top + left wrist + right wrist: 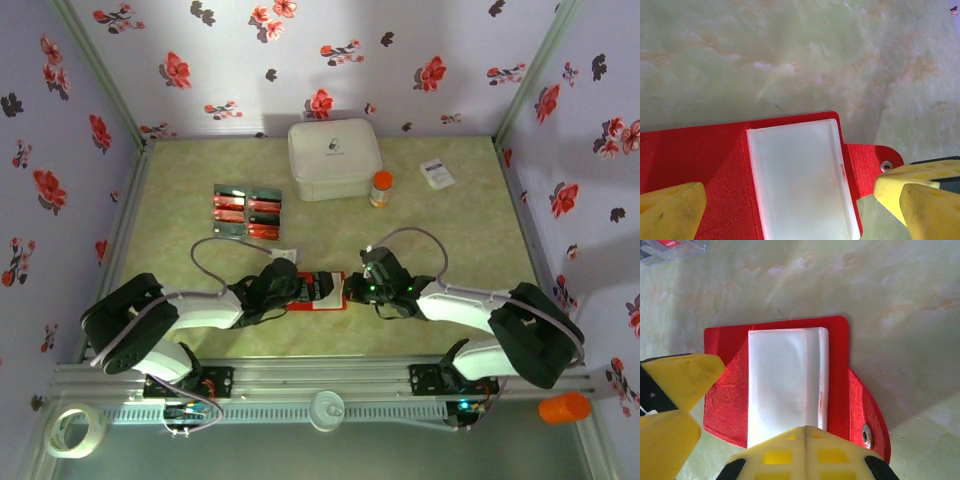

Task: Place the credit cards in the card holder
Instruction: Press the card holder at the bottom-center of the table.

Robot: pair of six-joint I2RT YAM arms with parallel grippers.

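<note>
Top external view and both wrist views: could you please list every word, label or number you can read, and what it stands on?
No text is legible.
On the white lidded box: a small dark lid mark, too small to read.
On the small white printed box: dark print, blurred.
On the credit cards: pale markings, too small to read.
On the card holder: no text.

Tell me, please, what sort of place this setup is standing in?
Probably a staged robot test booth rather than a real room: flower-patterned walls close in three sides of a marbled green tabletop, and two arms are bolted to a metal rail at its near edge.
</note>
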